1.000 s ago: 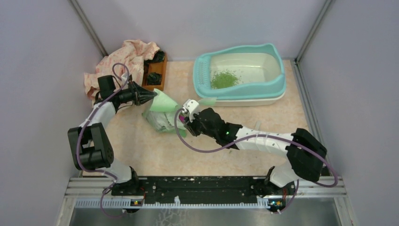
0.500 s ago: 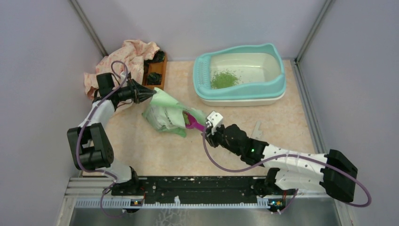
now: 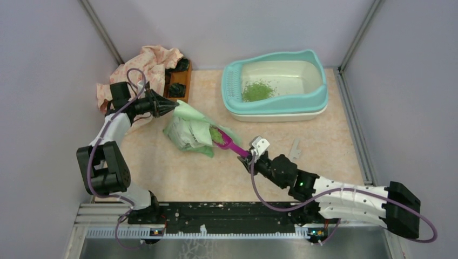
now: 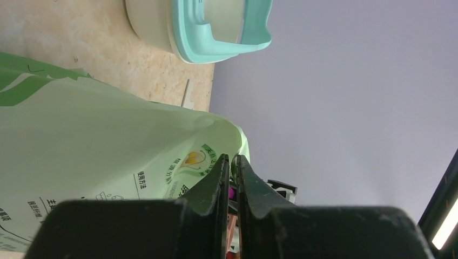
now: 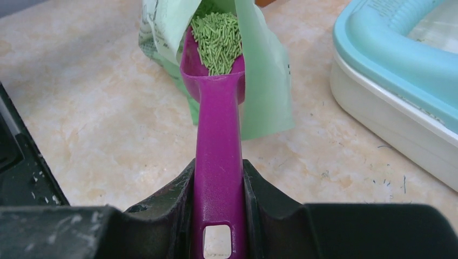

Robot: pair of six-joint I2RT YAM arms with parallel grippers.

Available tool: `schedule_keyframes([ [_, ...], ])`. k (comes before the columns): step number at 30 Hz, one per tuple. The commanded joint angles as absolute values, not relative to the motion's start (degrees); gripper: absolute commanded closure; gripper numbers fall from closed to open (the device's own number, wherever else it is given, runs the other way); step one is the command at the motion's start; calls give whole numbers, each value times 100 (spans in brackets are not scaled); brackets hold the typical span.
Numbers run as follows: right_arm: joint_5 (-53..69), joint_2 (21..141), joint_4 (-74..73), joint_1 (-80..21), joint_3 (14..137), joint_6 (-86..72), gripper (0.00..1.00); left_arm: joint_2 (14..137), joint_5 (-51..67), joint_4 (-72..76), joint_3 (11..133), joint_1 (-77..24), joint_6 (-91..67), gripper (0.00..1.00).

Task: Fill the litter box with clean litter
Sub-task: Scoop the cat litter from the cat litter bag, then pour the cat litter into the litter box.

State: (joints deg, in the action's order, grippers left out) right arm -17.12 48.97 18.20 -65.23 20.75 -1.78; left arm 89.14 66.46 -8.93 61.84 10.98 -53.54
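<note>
The litter box (image 3: 324, 93) stands at the back right, teal-rimmed, with a patch of clean litter (image 3: 256, 90) in its cream basin. A pale green bag (image 3: 189, 132) lies mid-table. My left gripper (image 3: 174, 108) is shut on the bag's upper edge (image 4: 205, 135) and holds its mouth up. My right gripper (image 3: 250, 156) is shut on the handle of a purple scoop (image 5: 219, 140). The scoop's bowl sits just at the bag's mouth, heaped with green granules (image 5: 217, 38). The box's corner (image 5: 389, 59) shows to the right of the scoop.
A small brown wooden tray (image 3: 178, 83) with dark lumps and a crumpled pink cloth (image 3: 143, 67) lie at the back left. A small pale piece (image 3: 294, 148) rests on the table near my right arm. Grey walls close in on both sides and the back.
My right arm has drawn back toward the near right, pulling the filled scoop out of the bag's mouth. The left gripper has kept its hold on the bag's edge.
</note>
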Motion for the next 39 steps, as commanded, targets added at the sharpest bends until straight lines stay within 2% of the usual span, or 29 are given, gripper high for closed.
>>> schedule_keyframes([
  [1, -2111, 4972, 3085, -6592, 1997, -256, 100, 8726, 6513, -1039, 6407, 1078, -5162, 86],
  [6, -2014, 5552, 3554, -6592, 2126, -222, 100, 8690, 6513, -1163, 6474, 1075, -5119, 86],
  [13, -2201, 4514, 3069, -6592, 1782, -290, 100, 8687, 6475, -1259, 6483, 1078, -5080, 86],
  [25, -2372, 2722, 1056, -6592, 2313, -193, 100, 8716, 6438, -1186, 6491, 1072, -5147, 86],
  [33, -2638, 2181, 420, -6592, 2875, -46, 100, 8798, 6565, -958, 6447, 1077, -5243, 86],
  [39, -3202, 2283, 320, -6592, 3313, 255, 100, 8882, 6716, -739, 6361, 1079, -5320, 86],
])
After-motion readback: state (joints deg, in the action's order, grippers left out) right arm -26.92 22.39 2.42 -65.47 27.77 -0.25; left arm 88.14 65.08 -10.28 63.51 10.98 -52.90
